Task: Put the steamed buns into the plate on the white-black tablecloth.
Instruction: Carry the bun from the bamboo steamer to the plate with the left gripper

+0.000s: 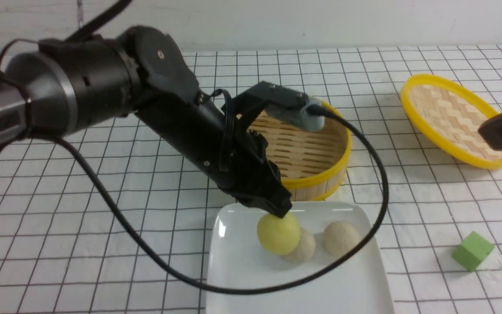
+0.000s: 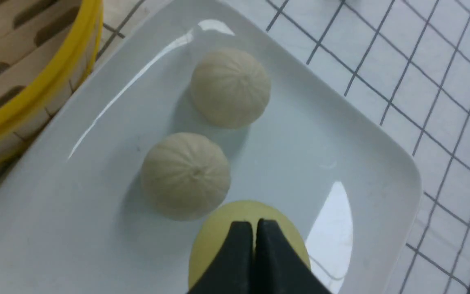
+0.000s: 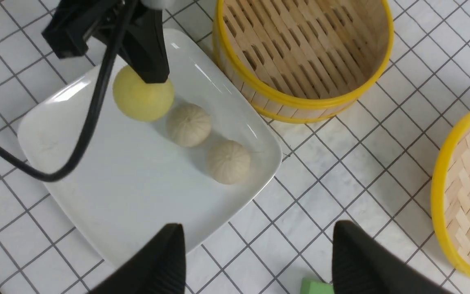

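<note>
The white plate [image 1: 242, 279] lies on the white-black tablecloth [image 1: 103, 218] at the front centre. Two pale beige steamed buns [image 1: 341, 237] [image 1: 305, 248] rest on it side by side. My left gripper [image 1: 282, 213] is shut, its tips pinching the top of the yellow steamed bun [image 1: 277, 235], which sits low over the plate beside the nearer beige bun. The left wrist view shows the closed fingers [image 2: 239, 245] on the yellow bun [image 2: 218, 228]. My right gripper [image 3: 259, 232] is open and empty, hovering above the cloth to the right of the plate [image 3: 129, 183].
The empty bamboo steamer basket [image 1: 312, 152] stands just behind the plate. Its woven yellow-rimmed lid [image 1: 451, 117] lies at the back right. A green cube [image 1: 472, 250] sits on the cloth right of the plate. The left arm's black cable [image 1: 146, 248] loops over the plate's front.
</note>
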`<act>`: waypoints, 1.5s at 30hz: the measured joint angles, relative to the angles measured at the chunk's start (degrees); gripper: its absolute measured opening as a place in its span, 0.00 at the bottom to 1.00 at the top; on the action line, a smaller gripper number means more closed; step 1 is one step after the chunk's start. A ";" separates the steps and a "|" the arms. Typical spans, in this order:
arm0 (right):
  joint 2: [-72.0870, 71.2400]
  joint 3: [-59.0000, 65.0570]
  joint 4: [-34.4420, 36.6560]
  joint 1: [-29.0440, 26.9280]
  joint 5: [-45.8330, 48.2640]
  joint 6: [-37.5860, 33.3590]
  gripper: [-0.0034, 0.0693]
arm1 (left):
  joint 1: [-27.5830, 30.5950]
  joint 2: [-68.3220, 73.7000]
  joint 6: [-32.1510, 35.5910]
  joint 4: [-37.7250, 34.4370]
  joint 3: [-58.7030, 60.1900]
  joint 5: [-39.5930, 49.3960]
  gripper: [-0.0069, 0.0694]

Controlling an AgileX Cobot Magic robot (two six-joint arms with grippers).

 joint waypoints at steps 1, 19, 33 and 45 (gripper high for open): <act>0.00 0.00 0.08 0.00 0.00 0.00 0.70 | 0.00 0.00 0.28 -0.05 0.83 -1.06 0.10; 0.00 0.00 2.83 0.00 0.00 -0.28 0.70 | 0.05 1.77 4.77 -0.61 12.13 -14.96 0.10; 0.00 0.00 4.80 0.00 0.00 -1.50 0.70 | 0.05 3.55 5.34 -1.68 12.13 -18.00 0.11; 0.00 0.00 6.77 0.00 -0.05 -2.97 0.70 | 0.05 3.55 7.62 -2.23 12.13 -15.65 0.31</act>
